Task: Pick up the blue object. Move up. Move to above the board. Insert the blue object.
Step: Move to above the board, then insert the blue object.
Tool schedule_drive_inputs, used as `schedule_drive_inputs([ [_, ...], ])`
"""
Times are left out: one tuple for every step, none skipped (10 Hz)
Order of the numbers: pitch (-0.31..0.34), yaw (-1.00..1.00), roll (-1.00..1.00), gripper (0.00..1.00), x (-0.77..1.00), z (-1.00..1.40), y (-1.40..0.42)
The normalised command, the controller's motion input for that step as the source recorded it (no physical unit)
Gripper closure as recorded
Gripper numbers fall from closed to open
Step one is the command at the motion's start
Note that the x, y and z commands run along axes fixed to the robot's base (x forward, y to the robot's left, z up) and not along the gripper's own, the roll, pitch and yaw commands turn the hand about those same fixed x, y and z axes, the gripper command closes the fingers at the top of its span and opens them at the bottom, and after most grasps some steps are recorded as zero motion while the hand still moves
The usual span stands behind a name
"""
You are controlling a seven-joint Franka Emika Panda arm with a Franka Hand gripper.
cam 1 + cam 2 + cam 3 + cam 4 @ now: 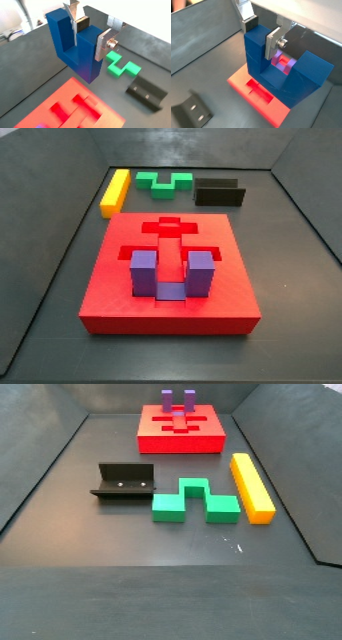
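Item: gripper (pixel 91 36), closed on one prong of the blue object (pixel 75 47), silver fingers on either face of that prong; seen in both wrist views only, out of frame in both side views, so well above the desk (pixel 80 514). Item: blue object, held with its base downward and prongs up, hanging in the air; in a wrist view it hangs partly over the near edge of the board (pixel 254 92), not yet centred on any recess. Item: board, red, lying flat on the desk, with the purple U-shaped block (pixel 171 274) already seated in it and a cross-shaped recess (pixel 170 228) open behind. Others, standing apart: green block (pixel 195 500), yellow bar (pixel 251 485), fixture (pixel 124 481). Risks, as judged: the grasp takes a single prong, off the block's middle, so the piece may tilt or swing and meet a recess edge askew; a descent begun before alignment would land the base on the board's rim or flat top and jam; drifting toward the purple block risks a knock that unseats it; pressing against a misfit may slide the prong between the pads.
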Motion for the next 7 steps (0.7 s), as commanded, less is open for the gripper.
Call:
schedule_drive_inputs([
  [0.084,0.01,0.01,1.0,-0.02,0.09,-0.67],
  [0.116,0.01,0.0,1.0,0.06,0.03,-0.22],
  [0.0,0.0,0.0,1.0,0.0,-0.03,0.0],
  [-0.033,0.0,-0.06,1.0,0.0,-0.04,0.0],
  [-0.047,0.03,-0.12,1.0,0.21,-0.24,0.01],
  [-0.011,0.0,-0.14,1.0,0.51,-0.26,0.09],
  [0.0,0.0,-0.15,1.0,0.67,-0.24,0.13],
])
